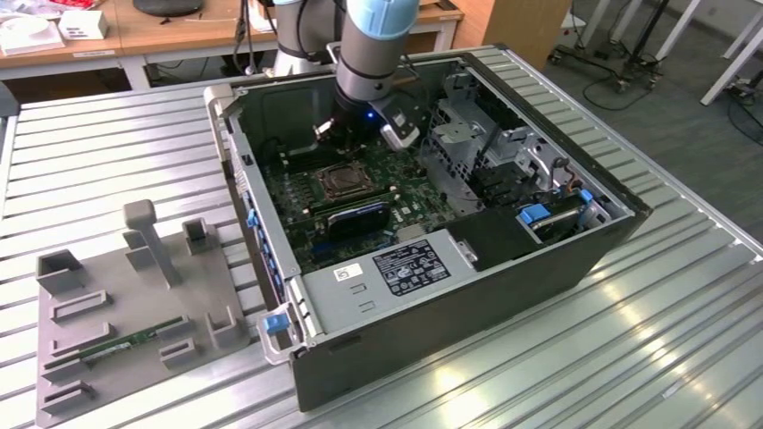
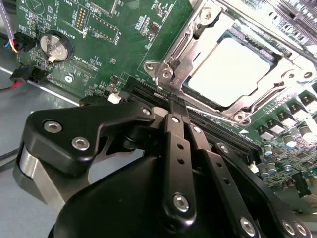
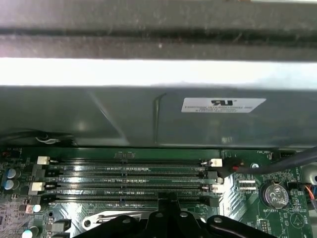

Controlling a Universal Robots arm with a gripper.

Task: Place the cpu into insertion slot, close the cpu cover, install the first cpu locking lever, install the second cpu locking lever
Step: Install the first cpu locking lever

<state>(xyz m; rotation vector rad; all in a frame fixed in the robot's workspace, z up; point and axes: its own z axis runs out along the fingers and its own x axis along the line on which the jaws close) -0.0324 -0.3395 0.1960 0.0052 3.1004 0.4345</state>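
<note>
In insertion slot (image 2: 154, 69), cpu (image 2: 230, 69) (covered), gripper (image 2: 175, 105) beside

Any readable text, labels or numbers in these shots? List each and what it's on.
Nothing can be quoted with confidence.
Black label on the grey metal box, exterior view: print not legible.
White sticker beside it: not legible.
White label on the case wall, first wrist view: lines of print, not legible.
White silkscreen on the green circuit board, in both wrist views: too fine to read.
</note>
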